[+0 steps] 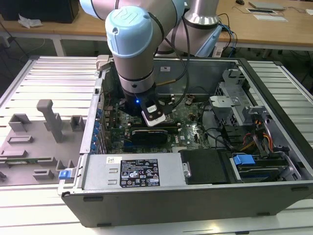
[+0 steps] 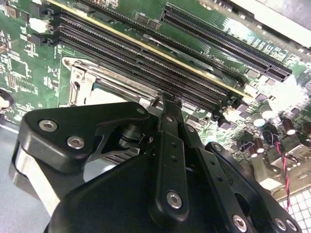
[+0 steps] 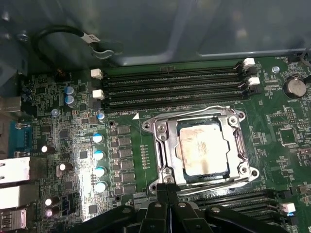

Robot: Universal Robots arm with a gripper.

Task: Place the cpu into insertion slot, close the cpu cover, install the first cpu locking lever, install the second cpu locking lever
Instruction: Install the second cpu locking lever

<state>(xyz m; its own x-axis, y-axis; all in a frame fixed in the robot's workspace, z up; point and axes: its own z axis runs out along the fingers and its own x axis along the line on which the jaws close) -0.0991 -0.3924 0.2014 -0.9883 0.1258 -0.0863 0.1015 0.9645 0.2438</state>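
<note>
The cpu, a silvery square chip, lies in the insertion slot on the green motherboard. The cpu cover, a metal frame plate, lies flat around the chip. One thin wire lever runs along the side towards the memory slots, and another along the side nearest my fingers. My gripper is shut, and its black tips touch the socket's edge by the end of that nearer lever. In the second wrist view the gripper meets the socket frame at the same spot.
Long black memory slots flank the socket. Blue-topped capacitors and a looped black cable lie beside it. In the exterior view the arm reaches down into the open computer case. A grey fixture tray sits at the exterior view's left.
</note>
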